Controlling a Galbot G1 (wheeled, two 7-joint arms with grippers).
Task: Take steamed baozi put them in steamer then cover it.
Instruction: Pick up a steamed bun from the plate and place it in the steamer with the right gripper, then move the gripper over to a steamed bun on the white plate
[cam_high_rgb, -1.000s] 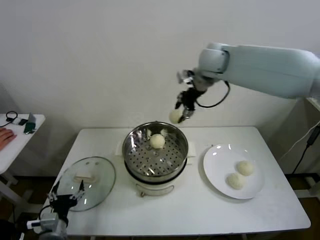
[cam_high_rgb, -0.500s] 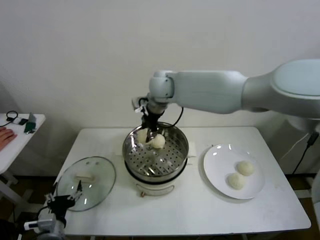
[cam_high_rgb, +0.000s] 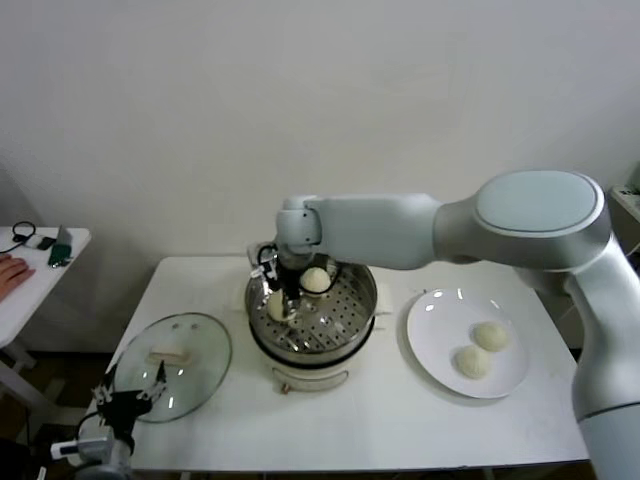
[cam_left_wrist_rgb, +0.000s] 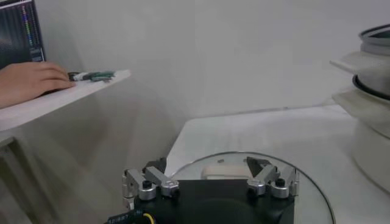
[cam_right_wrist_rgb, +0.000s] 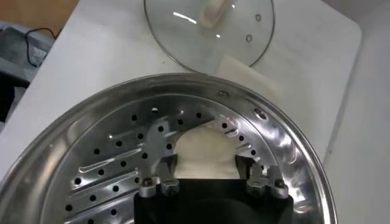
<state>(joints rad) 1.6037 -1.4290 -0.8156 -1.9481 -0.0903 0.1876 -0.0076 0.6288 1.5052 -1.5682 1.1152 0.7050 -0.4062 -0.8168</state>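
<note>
Right gripper (cam_high_rgb: 284, 305): its own arm is leaving most of it visible in the head view.
Bun (cam_right_wrist_rgb: 206, 157) between the fingers: the gripper body is hiding its lower part in the right wrist view.
Steamer (cam_left_wrist_rgb: 376, 73): the right edge of the left wrist view is cutting it off.
Lid (cam_right_wrist_rgb: 210, 27): the top edge is cropping it.
Left gripper (cam_high_rgb: 128, 400): sitting small at the lower left.

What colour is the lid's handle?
Cream-white, on the clear glass lid; the handle shows best in the right wrist view.

Cream-white baozi (cam_high_rgb: 316, 280), perforated steel steamer (cam_high_rgb: 340, 322)
</note>
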